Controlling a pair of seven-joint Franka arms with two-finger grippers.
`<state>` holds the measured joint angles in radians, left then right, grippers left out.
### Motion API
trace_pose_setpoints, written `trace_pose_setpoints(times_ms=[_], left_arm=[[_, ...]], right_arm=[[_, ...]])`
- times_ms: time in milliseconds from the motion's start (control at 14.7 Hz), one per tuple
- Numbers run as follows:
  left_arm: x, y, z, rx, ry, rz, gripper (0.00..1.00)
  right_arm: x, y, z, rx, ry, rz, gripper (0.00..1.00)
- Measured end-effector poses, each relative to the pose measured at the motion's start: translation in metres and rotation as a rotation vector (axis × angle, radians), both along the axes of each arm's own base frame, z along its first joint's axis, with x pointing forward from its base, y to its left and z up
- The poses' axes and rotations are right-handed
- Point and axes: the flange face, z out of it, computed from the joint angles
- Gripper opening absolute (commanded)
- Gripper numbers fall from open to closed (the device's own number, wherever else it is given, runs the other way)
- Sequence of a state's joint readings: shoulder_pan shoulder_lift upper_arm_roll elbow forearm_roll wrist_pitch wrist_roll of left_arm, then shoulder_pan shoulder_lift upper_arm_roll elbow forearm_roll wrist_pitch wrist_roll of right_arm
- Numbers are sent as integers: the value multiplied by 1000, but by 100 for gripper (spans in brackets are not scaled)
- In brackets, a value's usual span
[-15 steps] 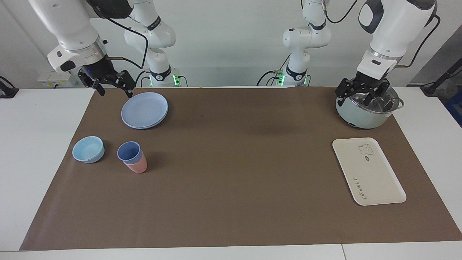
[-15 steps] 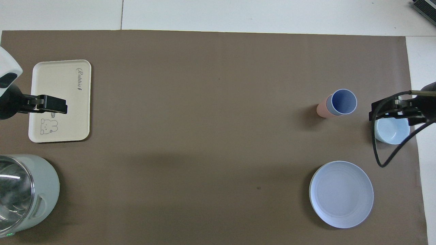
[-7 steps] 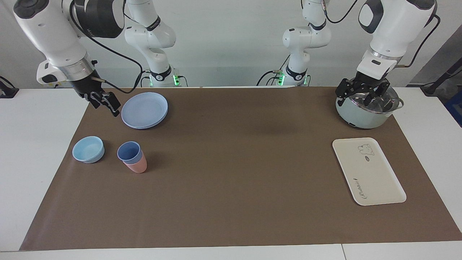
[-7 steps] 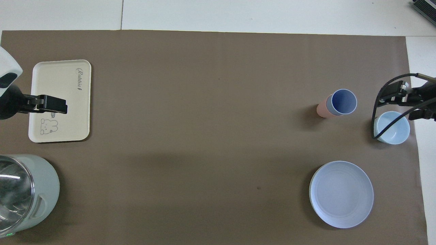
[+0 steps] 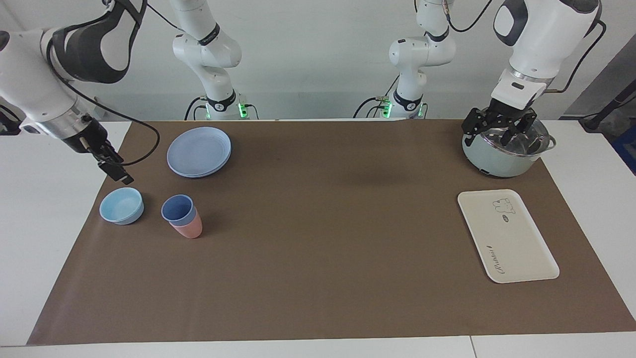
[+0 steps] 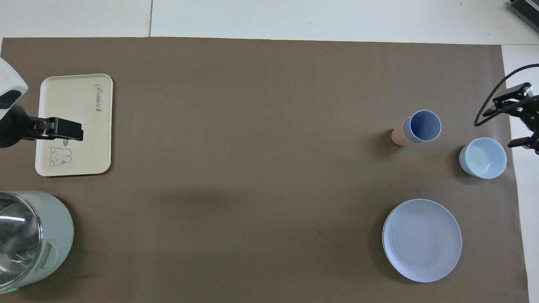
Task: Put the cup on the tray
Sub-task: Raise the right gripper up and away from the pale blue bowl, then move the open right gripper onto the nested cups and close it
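Note:
The periwinkle-blue cup [image 5: 177, 208] stands nested inside a salmon-pink tumbler [image 5: 190, 230] toward the right arm's end of the mat; it also shows in the overhead view [image 6: 425, 126]. The cream tray [image 5: 507, 237] with its bear drawing lies flat and bare toward the left arm's end, and shows in the overhead view [image 6: 76, 101]. My right gripper [image 5: 118, 172] is open and empty in the air over the mat's edge beside the light-blue bowl, apart from the cup; it also shows in the overhead view [image 6: 503, 126]. My left gripper [image 5: 498, 135] waits open over the tray.
A light-blue low bowl [image 5: 121, 205] sits beside the cups, closer to the mat's edge. A round blue plate [image 5: 199, 151] lies nearer to the robots than the cups. A pale-green pot [image 5: 507, 151] with a glass lid stands nearer to the robots than the tray.
My right gripper has swung outward and down to the mat's edge by the bowl, turning as it went. The left arm, cup and tray have not moved.

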<state>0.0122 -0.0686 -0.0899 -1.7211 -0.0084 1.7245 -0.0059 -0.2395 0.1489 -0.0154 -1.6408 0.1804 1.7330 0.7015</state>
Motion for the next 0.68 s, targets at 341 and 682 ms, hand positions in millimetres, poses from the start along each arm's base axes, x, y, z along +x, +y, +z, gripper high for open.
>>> trace_pose_setpoints(times_ms=[341,682], left_arm=[[0,0,0,0,0,0,100],[0,0,0,0,0,0,100]], right_arm=[[25,-38,-70,84,38,-101,89],[49,-44,-140,203,106,-205,90]])
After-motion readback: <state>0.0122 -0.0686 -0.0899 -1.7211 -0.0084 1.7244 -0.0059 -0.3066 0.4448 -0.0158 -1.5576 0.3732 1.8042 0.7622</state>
